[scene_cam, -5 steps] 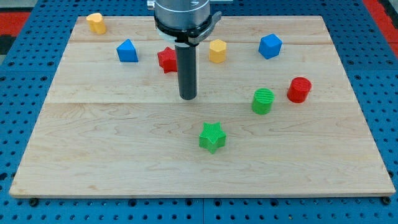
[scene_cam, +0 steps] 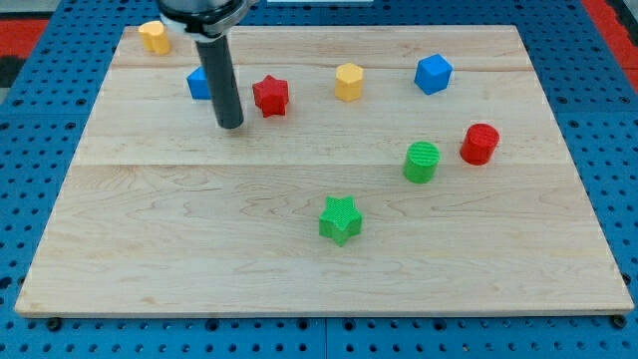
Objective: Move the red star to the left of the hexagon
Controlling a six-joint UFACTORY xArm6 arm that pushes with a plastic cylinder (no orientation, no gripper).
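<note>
The red star [scene_cam: 270,96] lies on the wooden board near the view's top, left of centre. The yellow hexagon [scene_cam: 349,82] lies to its right, apart from it. My tip [scene_cam: 230,126] rests on the board just left of and slightly below the red star, with a small gap between them. The rod partly hides a blue block [scene_cam: 198,83] behind it.
A yellow block [scene_cam: 154,37] sits at the top left corner. A blue cube [scene_cam: 434,74] is at the top right. A red cylinder [scene_cam: 479,144] and a green cylinder [scene_cam: 422,162] stand at the right. A green star [scene_cam: 341,219] lies below centre.
My tip has moved to the view's left and slightly up, from right of and below the red star to its left. The blocks have not moved.
</note>
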